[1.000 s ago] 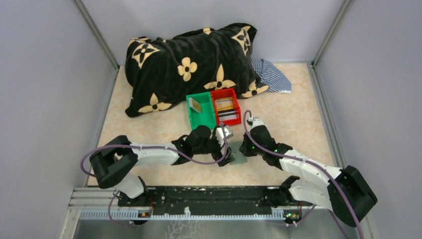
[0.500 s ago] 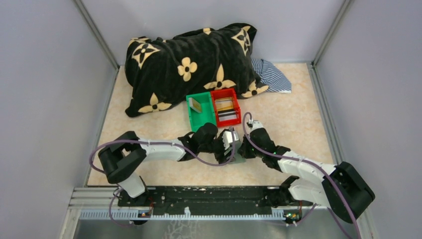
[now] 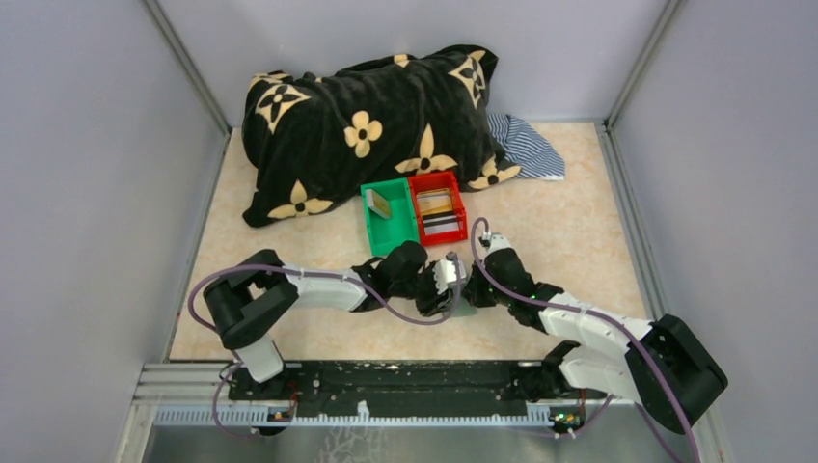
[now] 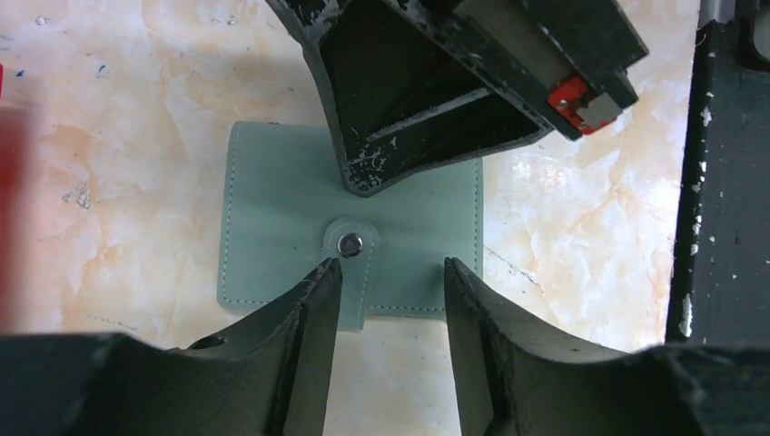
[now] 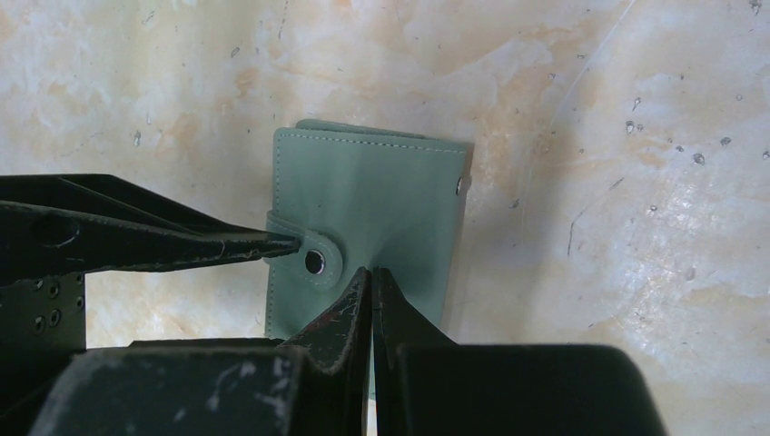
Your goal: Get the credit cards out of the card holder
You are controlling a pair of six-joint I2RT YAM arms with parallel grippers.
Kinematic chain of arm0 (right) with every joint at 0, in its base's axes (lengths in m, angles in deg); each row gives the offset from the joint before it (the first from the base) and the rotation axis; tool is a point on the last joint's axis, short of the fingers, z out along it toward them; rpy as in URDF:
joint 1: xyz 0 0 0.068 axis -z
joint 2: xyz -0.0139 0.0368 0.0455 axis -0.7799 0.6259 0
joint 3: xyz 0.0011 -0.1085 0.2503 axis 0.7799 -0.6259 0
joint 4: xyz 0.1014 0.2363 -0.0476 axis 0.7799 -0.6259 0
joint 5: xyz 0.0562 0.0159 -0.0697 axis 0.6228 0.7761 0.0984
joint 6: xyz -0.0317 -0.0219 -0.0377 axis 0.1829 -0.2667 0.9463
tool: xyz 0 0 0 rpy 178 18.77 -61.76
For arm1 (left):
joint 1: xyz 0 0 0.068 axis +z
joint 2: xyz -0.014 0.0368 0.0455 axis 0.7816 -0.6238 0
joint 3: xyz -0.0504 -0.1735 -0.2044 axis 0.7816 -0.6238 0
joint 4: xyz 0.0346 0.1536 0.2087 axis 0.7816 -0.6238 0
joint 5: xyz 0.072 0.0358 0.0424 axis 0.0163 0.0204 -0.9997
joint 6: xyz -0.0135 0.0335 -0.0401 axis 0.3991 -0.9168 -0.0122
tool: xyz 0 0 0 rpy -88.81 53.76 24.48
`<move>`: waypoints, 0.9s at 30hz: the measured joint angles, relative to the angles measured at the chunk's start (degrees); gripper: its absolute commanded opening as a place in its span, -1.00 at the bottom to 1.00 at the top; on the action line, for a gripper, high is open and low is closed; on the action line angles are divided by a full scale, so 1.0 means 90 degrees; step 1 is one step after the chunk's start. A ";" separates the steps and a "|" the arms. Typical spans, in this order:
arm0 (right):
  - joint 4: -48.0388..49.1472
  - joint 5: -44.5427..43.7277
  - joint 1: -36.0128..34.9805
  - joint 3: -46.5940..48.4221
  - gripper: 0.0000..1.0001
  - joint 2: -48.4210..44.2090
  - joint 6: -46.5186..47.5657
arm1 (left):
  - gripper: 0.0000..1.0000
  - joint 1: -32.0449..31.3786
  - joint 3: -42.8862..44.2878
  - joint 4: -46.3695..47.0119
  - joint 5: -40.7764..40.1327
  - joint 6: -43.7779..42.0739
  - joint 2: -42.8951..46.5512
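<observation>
Left gripper (image 4: pixel 390 272) stands half spread astride the snap tab (image 4: pixel 350 243) of the closed card holder (image 4: pixel 272 209), jaws narrower than a second ago and the arm lower. Right gripper (image 5: pixel 370 272), fingers pressed together, rests its tips on the holder, which lies flat on the table (image 4: pixel 118 109).

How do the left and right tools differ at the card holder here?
The left tool is open, the right tool shut. The left tool's fingers flank the snap tab; the right tool's tip meets the card holder beside it. Both are low over the closed holder.
</observation>
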 measured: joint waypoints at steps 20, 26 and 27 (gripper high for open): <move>0.0430 -0.0017 0.0000 -0.0299 -1.00 -0.0112 -0.0126 | -0.71 0.0012 0.0682 -0.0175 -0.0121 -0.0403 -0.0580; 0.0512 -0.0012 0.0000 -0.0376 -1.00 -0.0165 -0.0158 | -0.29 0.0007 0.0690 -0.0248 -0.0085 -0.0403 -0.0559; 0.0512 -0.0012 0.0000 -0.0376 -1.00 -0.0165 -0.0158 | -0.25 0.0007 0.0690 -0.0255 -0.0063 -0.0408 -0.0556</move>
